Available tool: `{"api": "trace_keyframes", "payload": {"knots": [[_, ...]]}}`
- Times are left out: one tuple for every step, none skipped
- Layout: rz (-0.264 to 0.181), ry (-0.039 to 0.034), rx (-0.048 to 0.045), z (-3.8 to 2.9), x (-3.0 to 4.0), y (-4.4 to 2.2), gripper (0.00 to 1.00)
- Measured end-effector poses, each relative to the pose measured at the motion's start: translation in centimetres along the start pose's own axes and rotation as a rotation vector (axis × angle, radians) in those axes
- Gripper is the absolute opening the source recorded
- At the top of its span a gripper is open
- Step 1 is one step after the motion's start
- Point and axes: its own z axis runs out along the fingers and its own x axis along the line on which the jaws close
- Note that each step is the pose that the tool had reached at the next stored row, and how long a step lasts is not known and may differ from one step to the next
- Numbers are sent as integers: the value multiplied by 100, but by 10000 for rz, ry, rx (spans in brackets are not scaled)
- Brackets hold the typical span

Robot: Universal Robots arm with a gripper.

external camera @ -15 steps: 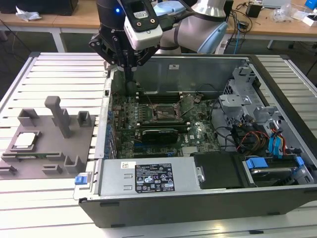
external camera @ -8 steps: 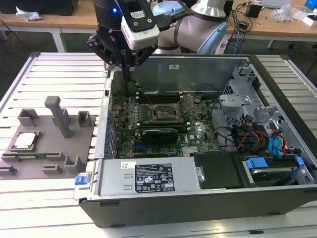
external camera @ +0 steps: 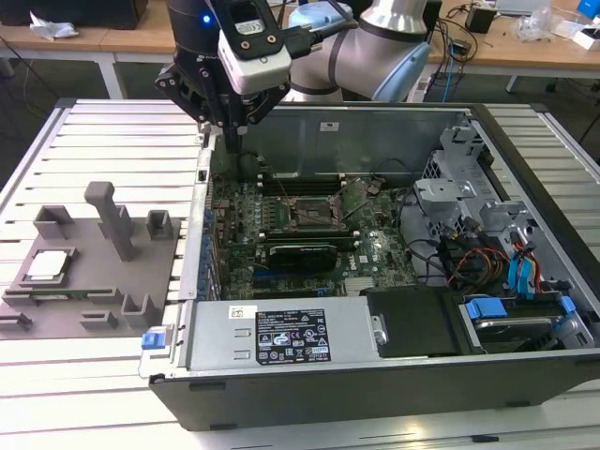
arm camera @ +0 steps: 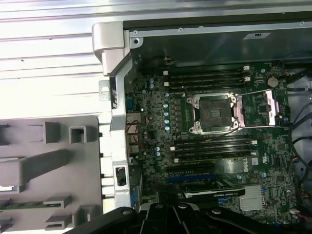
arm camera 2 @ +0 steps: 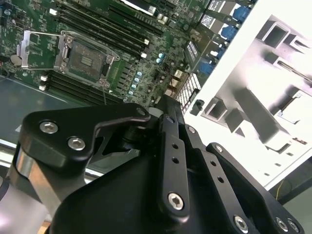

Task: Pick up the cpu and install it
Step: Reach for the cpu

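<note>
gripper is hanging over the back corner of the open pc case, above the motherboard. it's closed. cpu is sitting well apart on the grey fixture plate, with the case wall in between.

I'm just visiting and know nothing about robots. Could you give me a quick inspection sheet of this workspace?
Surface: slatted metal table carrying a grey fixture plate and an open computer case.
Job's things: the cpu lies on the fixture plate; the motherboard socket is open and empty.
Clutter: green memory stick on the plate.
Grippers: the gripper hangs over the case's rear corner, apart from the cpu.
Cables: coloured wires inside the case.
Surroundings: wooden desks behind.
</note>
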Motion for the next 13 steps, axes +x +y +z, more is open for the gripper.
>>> {"api": "trace_keyframes", "payload": {"knots": [[0,0,0,0,17,-1,11],[1,0,0,-1,29,-1,11],[2,0,0,-1,42,-1,11],[4,-1,0,-1,53,0,11],[6,0,1,-2,66,0,11],[10,0,1,-2,83,-1,11],[13,-1,1,-3,100,-1,11],[16,-1,1,-3,118,-2,11],[21,-2,1,-4,144,-3,11],[24,-4,1,-4,164,-3,11],[28,-7,0,-5,193,-4,11],[33,-9,0,-6,222,-6,11],[35,-10,1,-6,238,-7,11]]}}
